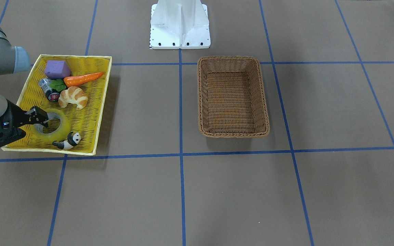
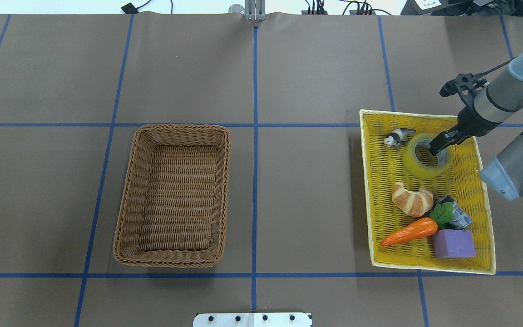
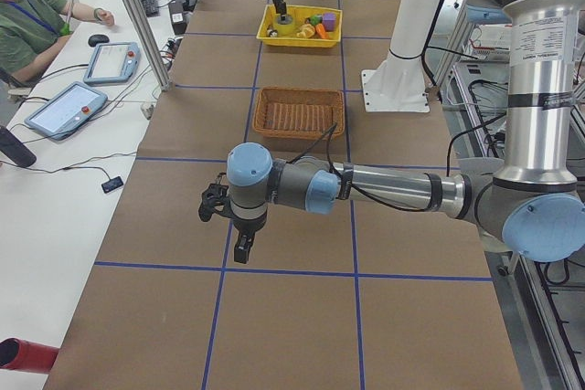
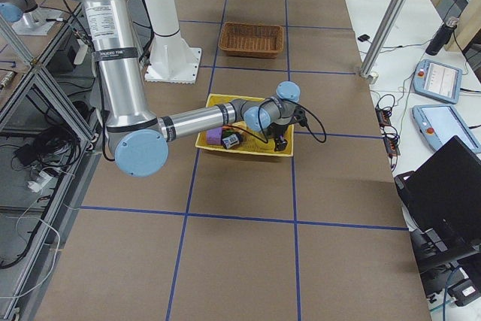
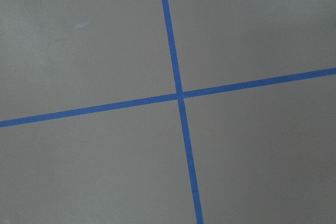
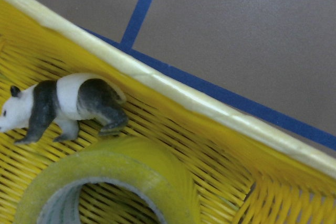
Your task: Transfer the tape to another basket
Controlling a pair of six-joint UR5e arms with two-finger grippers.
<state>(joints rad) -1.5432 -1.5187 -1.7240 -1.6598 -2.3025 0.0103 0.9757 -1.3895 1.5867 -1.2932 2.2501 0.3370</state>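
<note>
In the yellow tray (image 2: pixel 367 190), at the robot's right end of the bench (image 2: pixel 288 181): the tape (image 2: pixel 413 161) lies flat, hole up, in the tray's far half, near the far rim. Panda figure (image 2: pixel 395 137) is just beside it, toward the bench centre. The right wrist view shows the same pair: tape (image 6: pixel 105 171) at the bottom, panda (image 6: pixel 63 103) above it, tray rim behind.

Right claw (image 2: pixel 438 147) is down at the tape, tips at the core opening on the outer side of the roll. From the front view the claw (image 1: pixel 44 118) overlaps the roll's (image 1: pixel 58 131) rim. I cannot tell whether its jaws are pressed on the wall or merely straddle it. The roll sits on the tray floor.

Nearer the robot in the tray: croissant (image 2: pixel 411 199), carrot (image 2: pixel 409 231), purple block (image 2: pixel 454 244), dark can (image 2: pixel 459 218) partly under the carrot's leaves.

Basket (image 2: pixel 170 129) stands on the robot's left half of the bench, well apart from the tray, with nothing visible inside.

Left claw (image 3: pixel 242 248) hangs over bare bench, pointing down, seen only from the side, so I cannot tell its opening. Its wrist view shows only crossing blue lines (image 5: pixel 178 96).
</note>
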